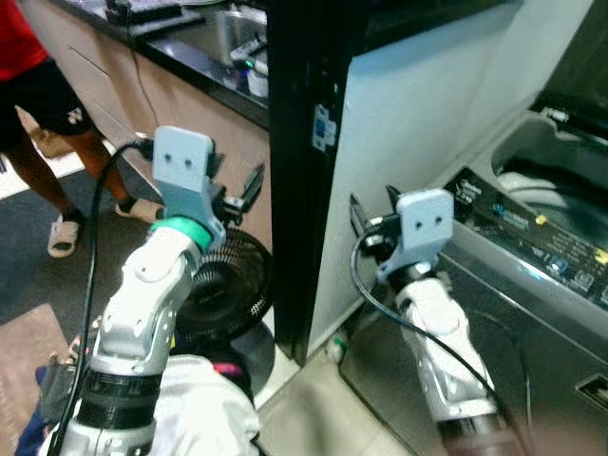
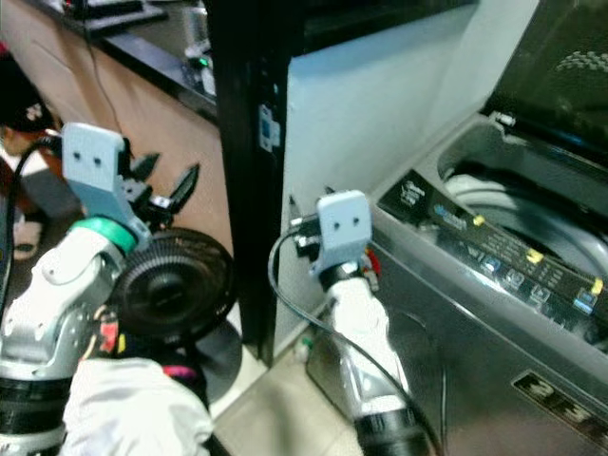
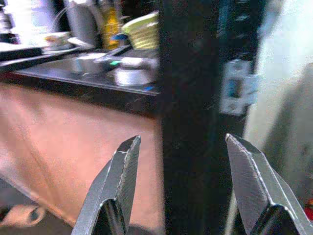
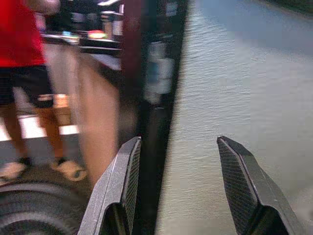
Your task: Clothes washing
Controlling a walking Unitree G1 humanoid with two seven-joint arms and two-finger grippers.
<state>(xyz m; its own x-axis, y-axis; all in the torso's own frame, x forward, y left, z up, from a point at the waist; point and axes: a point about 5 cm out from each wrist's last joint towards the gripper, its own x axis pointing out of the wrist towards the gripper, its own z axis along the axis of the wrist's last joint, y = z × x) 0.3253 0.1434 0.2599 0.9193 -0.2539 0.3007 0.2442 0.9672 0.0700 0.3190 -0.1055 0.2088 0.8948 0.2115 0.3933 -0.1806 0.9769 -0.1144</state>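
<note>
Washing machine at right, grey, lid up, drum exposed. Left gripper and right gripper raised, jaws wide, empty. Black fan on floor; dark pillar between; person behind

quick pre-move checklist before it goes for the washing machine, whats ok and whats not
1. Washing machine lid raised, tub open: ok.
2. Left gripper open and holding nothing: ok.
3. Right gripper open and holding nothing: ok.
4. Clothes ready in a gripper: not ok.
5. Person standing to the robot's left, apart from both arms: ok.
6. Laundry already in the tub: cannot tell.
</note>
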